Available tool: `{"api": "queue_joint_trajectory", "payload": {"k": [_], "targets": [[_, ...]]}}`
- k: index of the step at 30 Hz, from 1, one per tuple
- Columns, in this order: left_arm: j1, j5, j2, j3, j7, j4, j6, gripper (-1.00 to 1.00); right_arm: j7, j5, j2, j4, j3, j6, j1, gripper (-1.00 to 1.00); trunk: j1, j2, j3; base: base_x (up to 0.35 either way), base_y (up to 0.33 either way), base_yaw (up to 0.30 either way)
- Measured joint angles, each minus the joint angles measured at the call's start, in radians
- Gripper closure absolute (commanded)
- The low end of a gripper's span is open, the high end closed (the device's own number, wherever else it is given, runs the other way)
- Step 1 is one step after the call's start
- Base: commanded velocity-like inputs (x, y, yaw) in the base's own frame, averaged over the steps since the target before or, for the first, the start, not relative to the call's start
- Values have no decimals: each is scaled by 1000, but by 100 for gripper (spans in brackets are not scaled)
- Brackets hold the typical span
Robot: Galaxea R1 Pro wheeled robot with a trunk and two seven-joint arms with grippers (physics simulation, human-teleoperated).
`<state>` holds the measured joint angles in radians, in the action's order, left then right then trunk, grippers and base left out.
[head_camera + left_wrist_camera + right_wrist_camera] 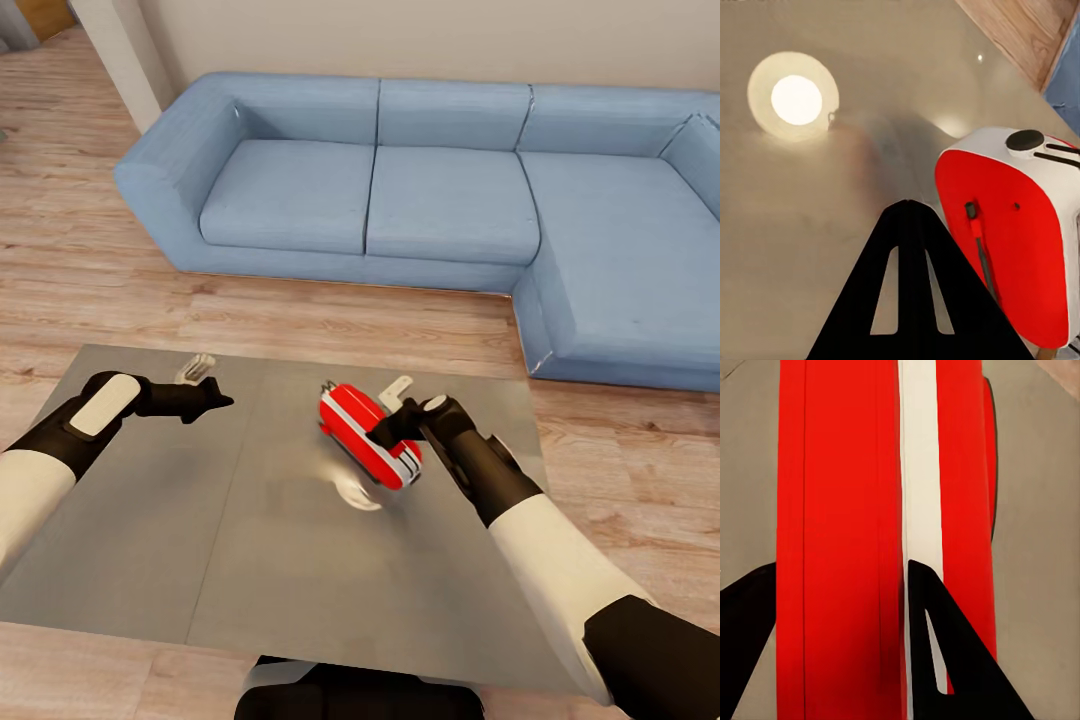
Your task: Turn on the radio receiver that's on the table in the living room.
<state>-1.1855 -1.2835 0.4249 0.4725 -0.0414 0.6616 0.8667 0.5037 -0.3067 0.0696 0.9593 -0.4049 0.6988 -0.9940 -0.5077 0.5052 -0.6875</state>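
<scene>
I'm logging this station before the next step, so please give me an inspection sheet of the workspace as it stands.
Surface: large low glossy grey-taupe table in two panels, with a bright lamp reflection on it.
Job's things: small red rounded radio receiver with white stripes is held up above the table by the right gripper.
Clutter: nothing seen.
Grippers: right gripper is holding the radio, fingers spread to either side of its body in the right wrist view. Left gripper hangs over the table to the radio's left, fingers together, holding nothing.
Cables: nothing seen.
Surroundings: blue L-shaped sofa beyond the table, wood plank floor, beige wall.
</scene>
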Motion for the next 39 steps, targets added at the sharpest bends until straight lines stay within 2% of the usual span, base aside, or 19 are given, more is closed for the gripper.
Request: {"api": "queue_joint_trajectory", "payload": {"k": [9, 15, 30, 32, 35, 39], "targets": [[0, 0, 0, -1, 0, 0, 0, 100, -1, 7, 1, -40, 0, -27, 0, 100, 0, 0, 0, 0, 0, 0], [0, 0, 0, -2, 0, 0, 0, 100, -28, 5, 1, -52, 0, -62, 0, 100, 0, 0, 0, 0, 0, 0], [0, -2, 0, -2, 0, 0, 0, 100, -32, 10, 1, -61, 0, -80, 0, 100, 0, 0, 0, 0, 0, 0], [0, -3, 0, -2, 0, -1, 0, 100, -33, 24, 0, -61, 0, -79, 0, 100, 0, 0, 0, 0, 0, 0], [0, -5, 0, -2, 0, -2, -1, 100, -34, 71, -4, -61, 0, -78, 0, 100, 0, 0, 0, 0, 0, 0], [0, -5, 0, -2, 0, -2, -2, 100, -36, 77, -6, -61, 0, -79, 0, 100, 0, 0, 0, 0, 0, 0]]}}
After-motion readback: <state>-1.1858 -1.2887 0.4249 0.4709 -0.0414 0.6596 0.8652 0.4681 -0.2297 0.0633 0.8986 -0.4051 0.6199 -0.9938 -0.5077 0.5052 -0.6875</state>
